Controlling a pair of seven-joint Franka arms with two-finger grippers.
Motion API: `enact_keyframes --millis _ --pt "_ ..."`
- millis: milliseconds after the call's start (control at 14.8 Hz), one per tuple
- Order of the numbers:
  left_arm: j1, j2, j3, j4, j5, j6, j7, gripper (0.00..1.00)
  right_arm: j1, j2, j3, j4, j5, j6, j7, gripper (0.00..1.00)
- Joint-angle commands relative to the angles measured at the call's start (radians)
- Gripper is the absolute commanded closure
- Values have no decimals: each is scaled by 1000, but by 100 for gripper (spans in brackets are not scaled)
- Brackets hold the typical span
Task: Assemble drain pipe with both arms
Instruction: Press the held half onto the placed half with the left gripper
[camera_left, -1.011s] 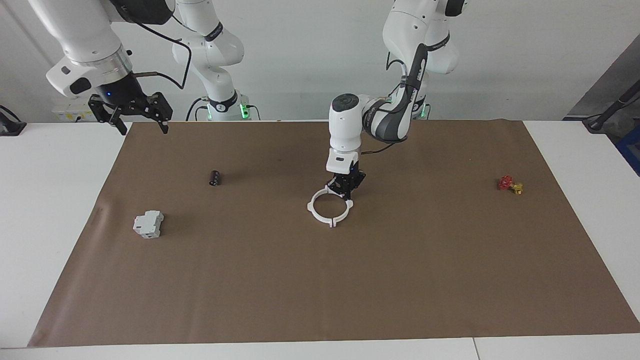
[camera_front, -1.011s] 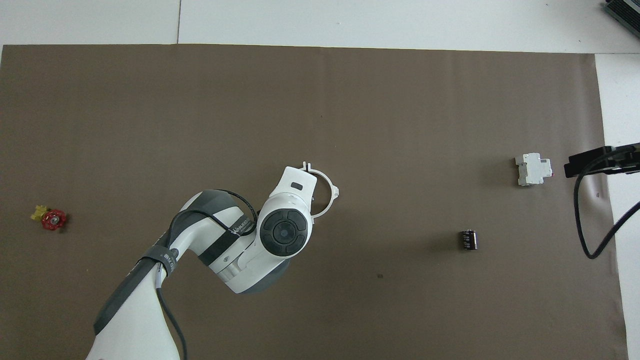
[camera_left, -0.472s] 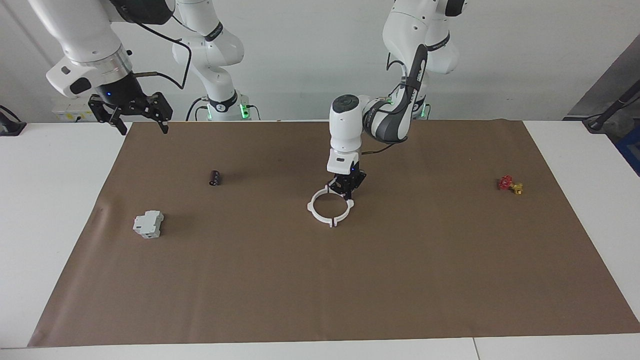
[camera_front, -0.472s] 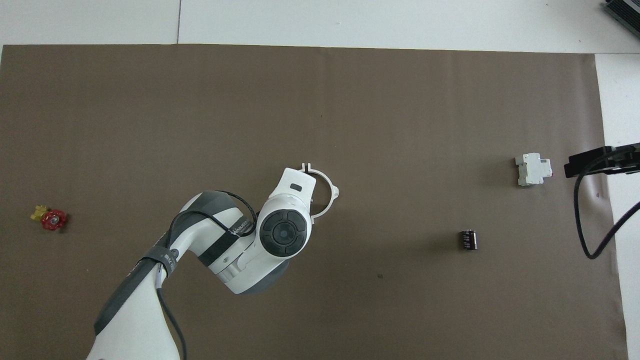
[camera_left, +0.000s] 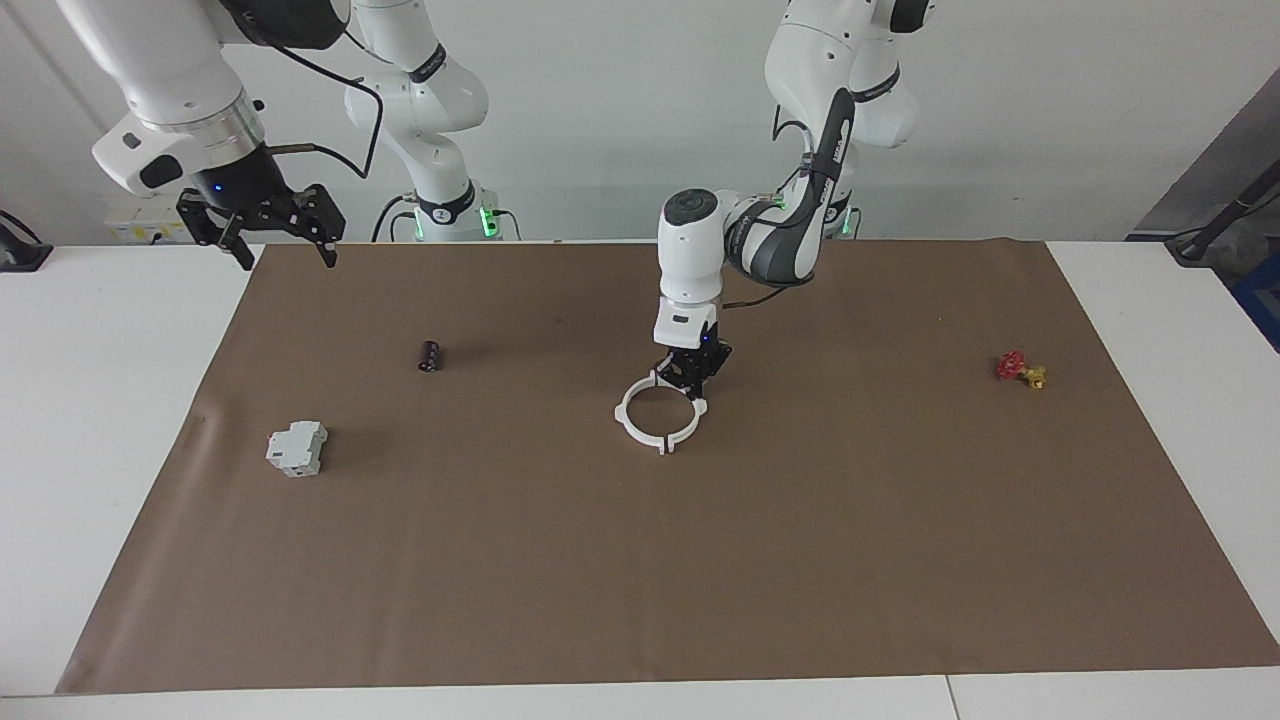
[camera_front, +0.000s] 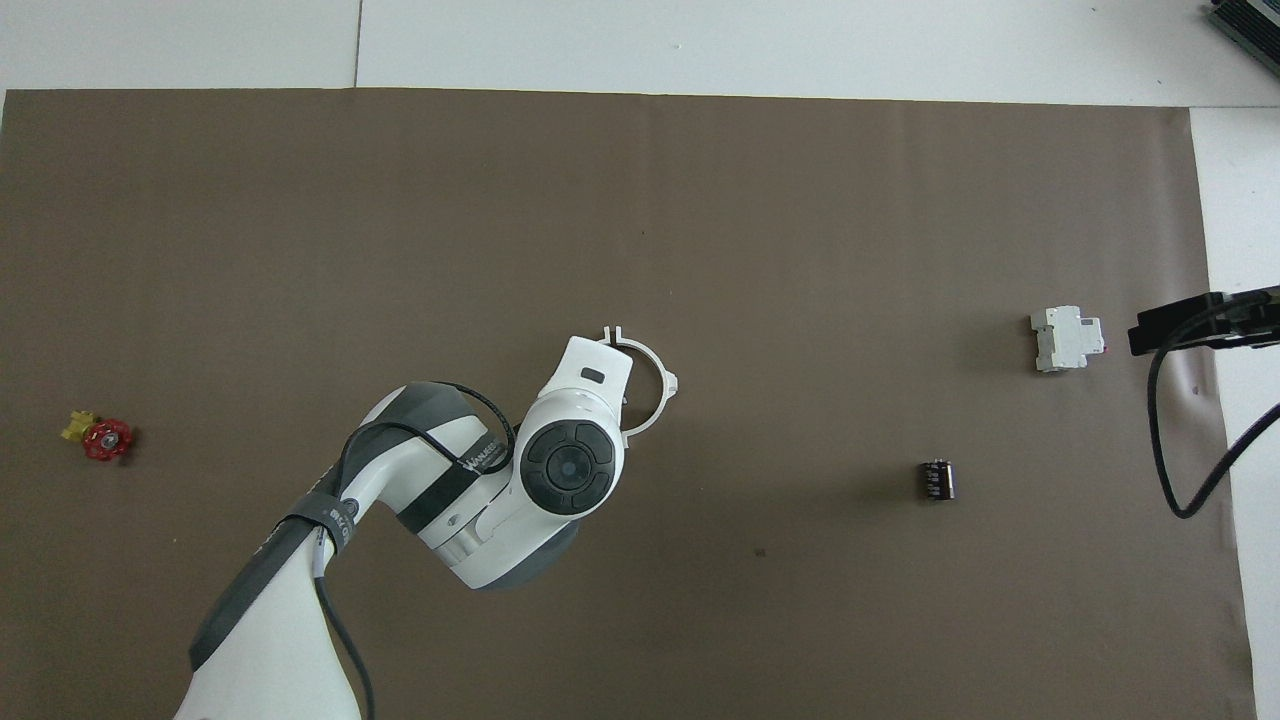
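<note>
Near the middle of the brown mat (camera_left: 640, 560) lies the drain pipe (camera_left: 645, 432), two white half-rings that make one ring with small flat tabs at the joints. My left gripper (camera_left: 690, 388) is down on this ring, at the part of its rim that is nearer to me, and my fingertips are pressed together on the thin white plastic. My left arm (camera_left: 745, 245) comes from its base at my end of the table and bends down over the centre of the mat, with the wrist standing almost upright above the ring. From the overhead camera the wrist covers much of the ring, so only one arc of it (camera_front: 652, 385) shows there.

My right gripper (camera_left: 285, 250) hangs in the air over the mat's edge, at the right arm's end of the table, with its two fingers spread wide and nothing between them. This arm waits.

On the mat toward the right arm's end I see a small black cylinder (camera_left: 429, 355) and, farther from me, a grey-white boxy block (camera_left: 297, 447). Toward the left arm's end sits a small red and yellow part (camera_left: 1020, 369), well apart from the ring.
</note>
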Motion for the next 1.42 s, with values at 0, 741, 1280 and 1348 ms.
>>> enact_keyframes --millis 0,741,1280,1348 --pt "-20 -7 13 -12 27 17 -46 100 -14 -10 8 -5 14 -10 12 0" --pt "-20 -2 13 1 40 11 -62 100 -14 -10 8 -5 14 -8 12 0" --pt "-26 18 13 28 45 -16 -62 100 -14 -10 8 -5 14 -8 12 0" --pt "-28 18 13 28 45 -17 -62 100 -14 -10 8 -5 14 -8 12 0"
